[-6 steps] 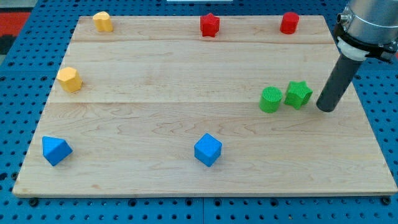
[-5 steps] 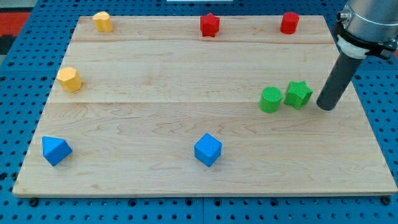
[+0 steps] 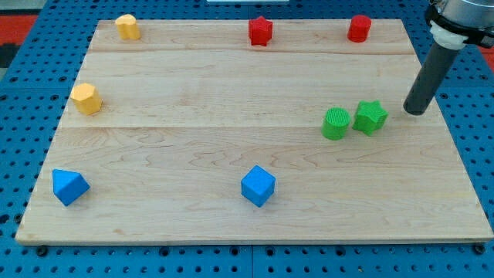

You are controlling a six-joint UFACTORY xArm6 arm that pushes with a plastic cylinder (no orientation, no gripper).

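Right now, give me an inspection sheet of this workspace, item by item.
Surface: wooden board on a blue pegboard table.
Blocks: green cylinder and green star side by side at the view's right; red star, red cylinder and yellow block along the top; yellow hexagonal block at left; blue blocks at bottom left and bottom centre.
Clutter: nothing seen.
Tip: my tip stands right of the green star, apart from it.
Cables: nothing seen.
Surroundings: red patch at top left.

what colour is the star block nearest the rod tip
Green: the star block sits just to the view's left of my tip, seen in the camera view.
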